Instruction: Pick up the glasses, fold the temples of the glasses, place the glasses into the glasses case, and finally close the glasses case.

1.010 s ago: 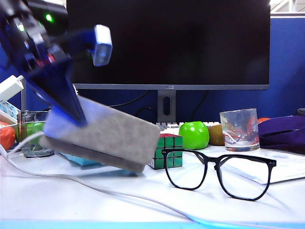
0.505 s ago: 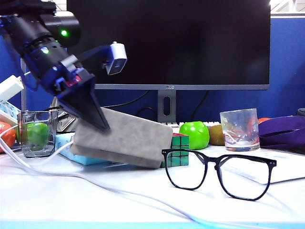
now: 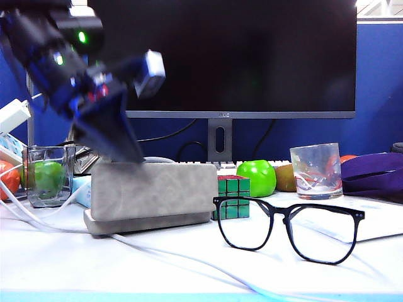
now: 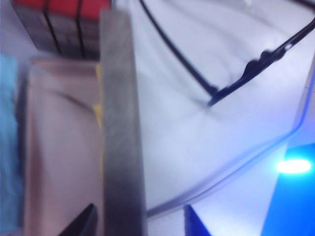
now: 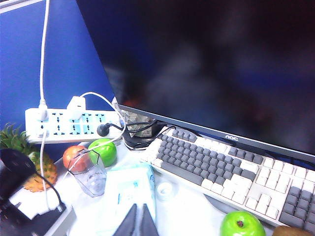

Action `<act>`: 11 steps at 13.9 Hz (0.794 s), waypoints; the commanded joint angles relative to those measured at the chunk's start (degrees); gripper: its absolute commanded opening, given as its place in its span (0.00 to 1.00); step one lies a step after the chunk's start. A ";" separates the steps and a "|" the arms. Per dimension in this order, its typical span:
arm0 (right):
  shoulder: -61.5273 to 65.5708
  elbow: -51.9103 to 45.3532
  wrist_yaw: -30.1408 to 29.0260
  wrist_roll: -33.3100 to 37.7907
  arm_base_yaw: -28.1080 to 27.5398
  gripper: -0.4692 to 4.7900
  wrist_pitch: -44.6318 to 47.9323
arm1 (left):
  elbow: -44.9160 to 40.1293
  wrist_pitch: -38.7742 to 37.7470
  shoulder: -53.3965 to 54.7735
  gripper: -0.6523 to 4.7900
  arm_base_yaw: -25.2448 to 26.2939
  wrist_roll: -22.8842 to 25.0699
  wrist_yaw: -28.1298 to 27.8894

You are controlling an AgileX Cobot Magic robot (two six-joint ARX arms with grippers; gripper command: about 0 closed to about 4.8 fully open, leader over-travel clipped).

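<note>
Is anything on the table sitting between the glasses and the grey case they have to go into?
Nothing visible. The glasses stand right of the glasses case, bare table between; a white cable trails nearer the camera. The left gripper straddles the case; the right gripper is shut, away.

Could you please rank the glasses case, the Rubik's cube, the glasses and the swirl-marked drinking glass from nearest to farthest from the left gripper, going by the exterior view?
1. glasses case, directly under the left gripper
2. Rubik's cube, behind the case's right end
3. glasses, front, right of centre
4. drinking glass, far right, back
</note>
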 commanded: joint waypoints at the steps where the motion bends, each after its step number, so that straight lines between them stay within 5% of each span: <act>1: -0.17 0.22 -0.31 -0.17 0.11 0.08 0.72 | 0.92 1.42 -3.06 0.54 0.13 0.02 -0.11; 6: -0.17 0.22 -0.31 -0.17 0.11 0.08 0.70 | 0.90 -4.33 -4.00 0.49 0.28 1.75 -19.67; 11: -0.17 0.22 -0.31 -0.17 0.11 0.08 0.70 | 0.72 -12.07 -3.76 0.50 0.59 8.50 -21.81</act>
